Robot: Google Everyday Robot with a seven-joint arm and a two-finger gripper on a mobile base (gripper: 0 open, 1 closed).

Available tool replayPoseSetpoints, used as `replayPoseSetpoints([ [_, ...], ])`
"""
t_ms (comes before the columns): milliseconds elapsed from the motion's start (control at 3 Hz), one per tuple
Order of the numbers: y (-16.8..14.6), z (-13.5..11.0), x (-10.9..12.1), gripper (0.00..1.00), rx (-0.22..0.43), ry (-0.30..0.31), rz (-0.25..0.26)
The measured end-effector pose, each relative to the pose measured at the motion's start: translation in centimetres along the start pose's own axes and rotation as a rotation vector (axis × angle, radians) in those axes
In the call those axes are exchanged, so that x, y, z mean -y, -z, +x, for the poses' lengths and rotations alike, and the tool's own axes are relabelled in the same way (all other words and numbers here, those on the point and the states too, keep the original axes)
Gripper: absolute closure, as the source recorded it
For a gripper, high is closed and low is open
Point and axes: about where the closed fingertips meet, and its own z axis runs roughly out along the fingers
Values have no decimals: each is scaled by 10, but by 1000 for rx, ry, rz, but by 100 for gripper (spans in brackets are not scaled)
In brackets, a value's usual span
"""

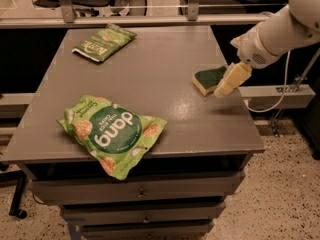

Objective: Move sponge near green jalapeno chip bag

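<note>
The sponge (207, 78), dark green on top with a pale yellow base, lies on the grey table (150, 64) near its right edge. The green jalapeno chip bag (103, 42), flat and olive-green, lies at the far left corner of the table. My gripper (231, 80), pale yellow, comes in from the right on a white arm and hangs just over the sponge's right end, partly covering it. The sponge and the chip bag are far apart.
A big bright green "dang" bag (111, 132) lies at the front left, overhanging the table's front edge. Drawers (140, 191) sit under the table. A rail and chairs stand behind the far edge. A white cable (272, 101) hangs at the right.
</note>
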Motion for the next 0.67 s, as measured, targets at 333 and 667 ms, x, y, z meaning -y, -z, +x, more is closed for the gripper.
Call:
replayPoseSetpoints([
  [333,-18,14,26,0,3,-36,36],
  [667,-32,26,41,0,8,-86,50],
])
